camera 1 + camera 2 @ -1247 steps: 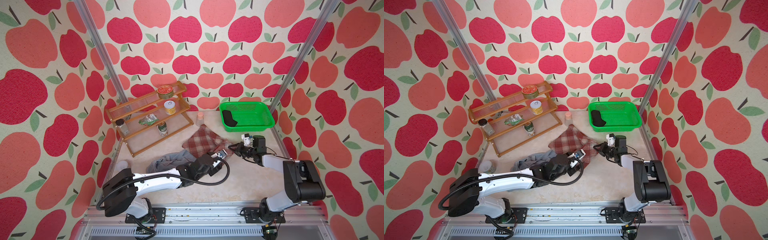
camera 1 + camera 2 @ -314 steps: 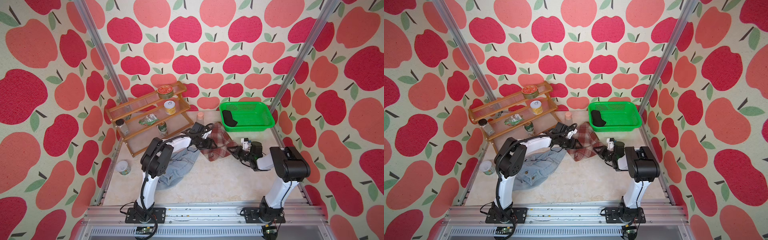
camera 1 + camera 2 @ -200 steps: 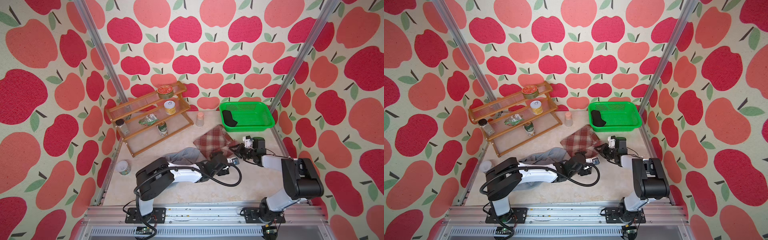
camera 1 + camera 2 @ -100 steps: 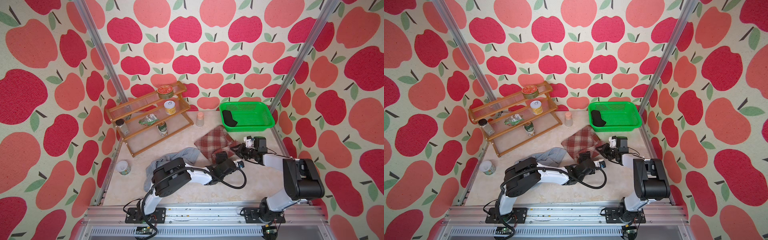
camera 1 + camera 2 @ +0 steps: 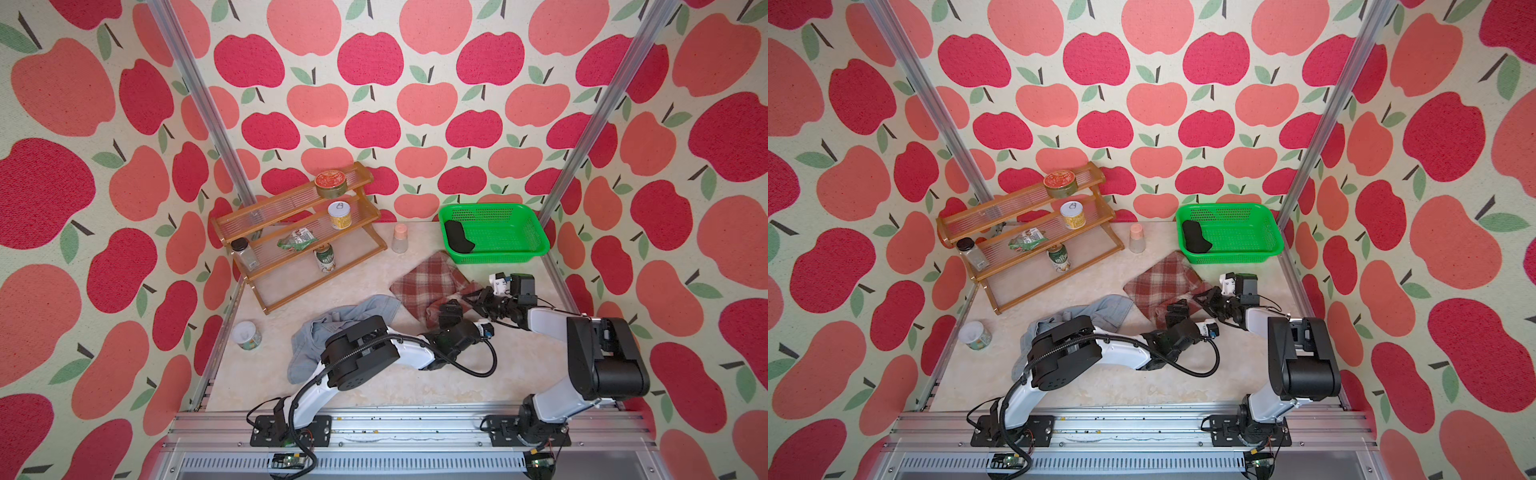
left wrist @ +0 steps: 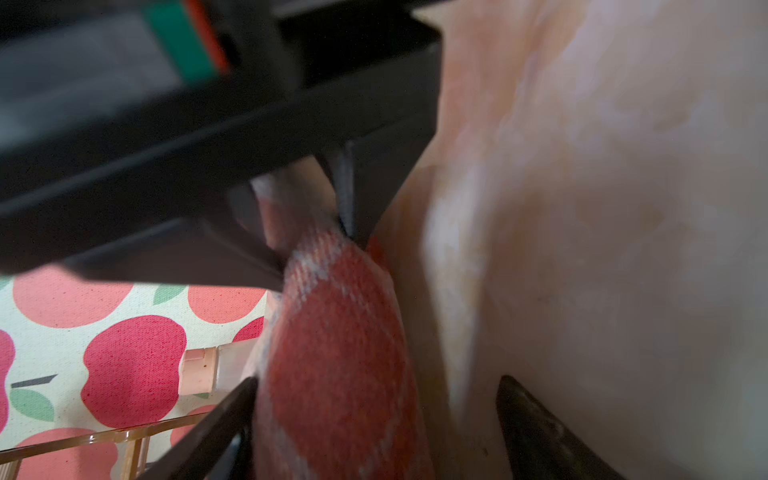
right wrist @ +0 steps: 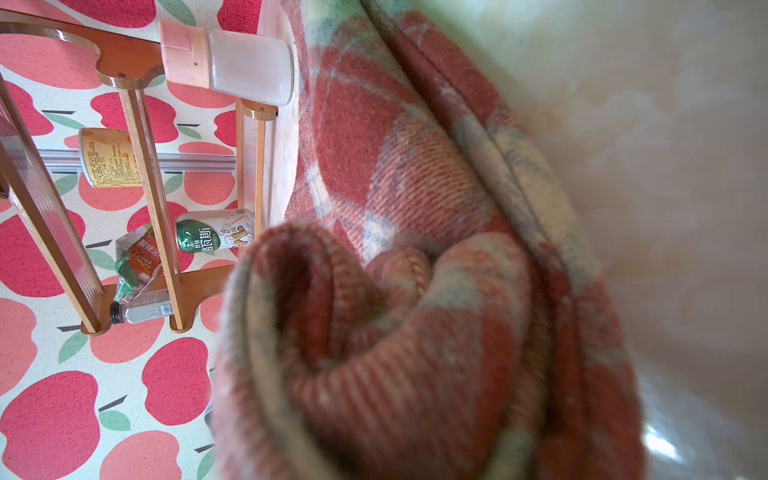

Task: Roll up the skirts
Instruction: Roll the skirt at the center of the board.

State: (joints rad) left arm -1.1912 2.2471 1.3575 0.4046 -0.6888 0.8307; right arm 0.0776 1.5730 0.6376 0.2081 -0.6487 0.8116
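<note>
Starting with the plaid skirt: it's spread on the table in front of the green basket, with its near corner bunched into a loose roll. One end of that roll is pinched by the right end effector. In the left wrist view the cloth can be seen clamped between its narrowed dark fingers.

The left end effector is spread wide around the roll. One finger is pressed right against the plaid and the other is set apart from it, so nothing is actually gripped there.

The denim skirt is seen crumpled on the table just beside the plaid one, partly hidden under the left arm. The black skirt is tucked as a dark bundle inside the basket, at the end nearer the wooden rack.
</note>
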